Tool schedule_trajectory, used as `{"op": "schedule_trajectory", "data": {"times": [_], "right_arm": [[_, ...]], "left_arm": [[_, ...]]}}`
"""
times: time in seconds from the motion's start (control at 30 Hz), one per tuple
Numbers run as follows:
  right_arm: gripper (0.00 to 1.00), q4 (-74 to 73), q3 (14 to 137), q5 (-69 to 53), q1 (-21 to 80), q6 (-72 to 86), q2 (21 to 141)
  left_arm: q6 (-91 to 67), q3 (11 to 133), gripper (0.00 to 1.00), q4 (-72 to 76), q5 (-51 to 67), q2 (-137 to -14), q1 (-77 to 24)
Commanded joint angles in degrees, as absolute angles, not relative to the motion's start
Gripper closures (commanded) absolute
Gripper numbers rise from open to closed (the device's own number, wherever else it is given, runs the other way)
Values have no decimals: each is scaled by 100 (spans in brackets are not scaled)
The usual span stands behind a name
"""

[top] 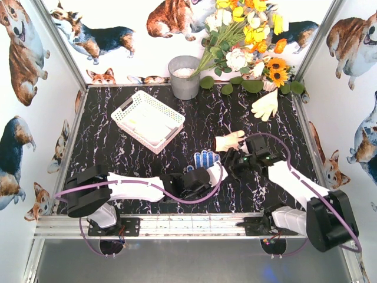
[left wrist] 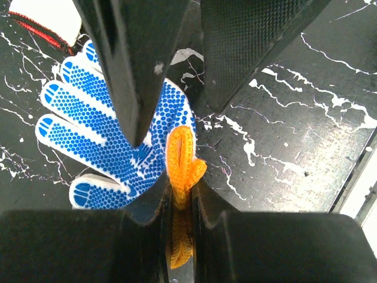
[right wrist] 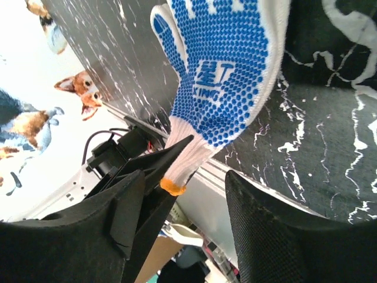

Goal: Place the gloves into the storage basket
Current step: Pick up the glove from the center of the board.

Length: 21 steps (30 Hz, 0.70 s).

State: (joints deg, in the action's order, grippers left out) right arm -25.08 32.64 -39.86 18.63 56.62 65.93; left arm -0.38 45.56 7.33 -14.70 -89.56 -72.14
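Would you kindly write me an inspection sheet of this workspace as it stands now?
Surface: black marbled table, no spills seen.
Job's things: blue-dotted glove at centre front; cream glove beside it; white glove at back right; white basket at back left, contents unclear.
Clutter: grey bucket; flowers.
Grippers: left gripper shut on the blue-dotted glove's orange cuff; right gripper open beside it.
Cables: purple cables loop along both arms.
Surroundings: corgi-print walls; metal rail at near edge.
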Motion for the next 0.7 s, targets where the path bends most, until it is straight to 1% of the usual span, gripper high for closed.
{"op": "schedule_trajectory", "data": {"times": [0.0,0.03,0.07,0.17,0.27,0.47,0.67], "right_arm": [[39,-2320,3055,-3465,1802,5951,6090],[37,-2198,2868,-3364,1802,6105,5938],[32,-2056,2695,-3254,1802,6280,5776],[26,-1382,2154,-3001,1802,6944,5380],[22,-922,1869,-2779,1802,7353,5170],[21,-411,1820,-2696,1801,7569,5451],[22,144,1800,-2870,1809,7597,6120]], "left_arm": [[-310,4568,100,689,-1596,-8814,-7241],[-327,4566,100,694,-1591,-8799,-7242],[-337,4562,100,702,-1579,-8781,-7240],[-385,4576,100,725,-1509,-8739,-7235],[-417,4597,100,704,-1460,-8699,-7234],[-505,4520,100,747,-1403,-8616,-7233],[-630,4399,100,844,-1380,-8479,-7225]]}}
